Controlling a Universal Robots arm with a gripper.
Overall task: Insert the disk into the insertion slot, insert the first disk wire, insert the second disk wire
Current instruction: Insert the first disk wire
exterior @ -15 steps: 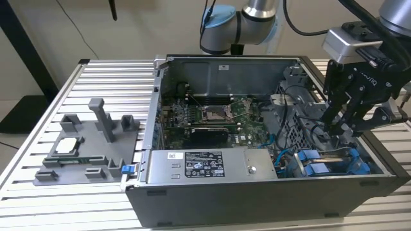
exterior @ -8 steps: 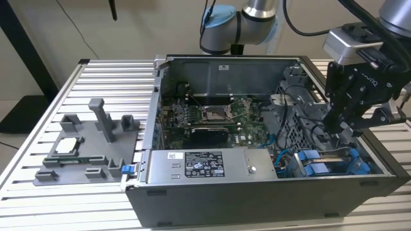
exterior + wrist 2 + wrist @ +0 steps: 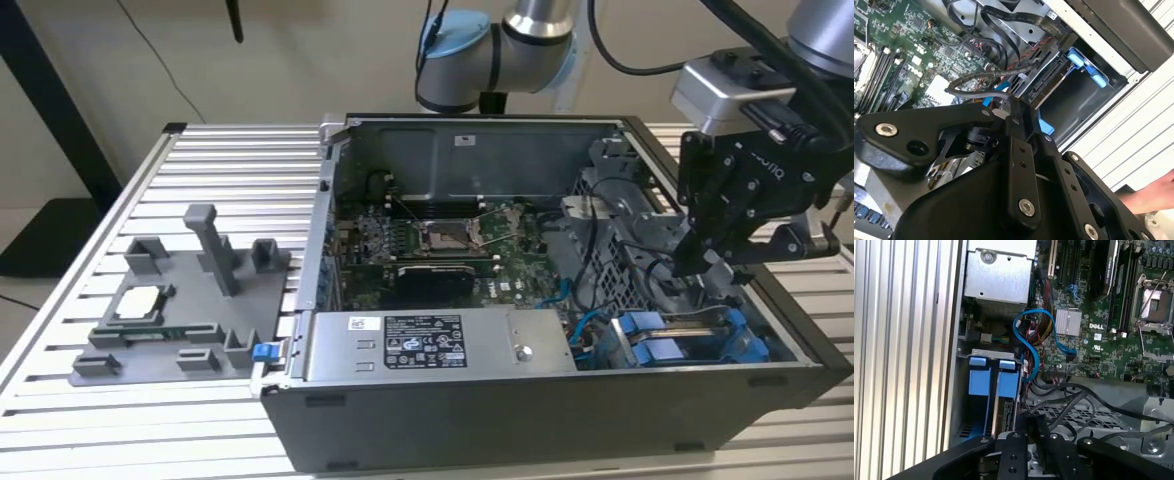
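The dark grey open computer case point(image 3: 534, 420) holds everything. In its corner is the insertion slot point(image 3: 1074, 107), a narrow bay of the metal drive cage with blue rails. The silver-grey disk in its bright blue plastic carrier point(image 3: 1008, 382) seems to me already seated there. I judge it stiff, rather heavy and sensitive to shocks, so the carrier sides are the place to grip. The thin blue wire point(image 3: 1029, 340) is soft and better taken at its plug. The black gripper point(image 3: 697, 262) hangs over the cage. It is closed; I cannot tell whether it holds something.

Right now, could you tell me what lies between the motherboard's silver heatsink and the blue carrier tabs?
A looping blue cable, seen in the first wrist view.
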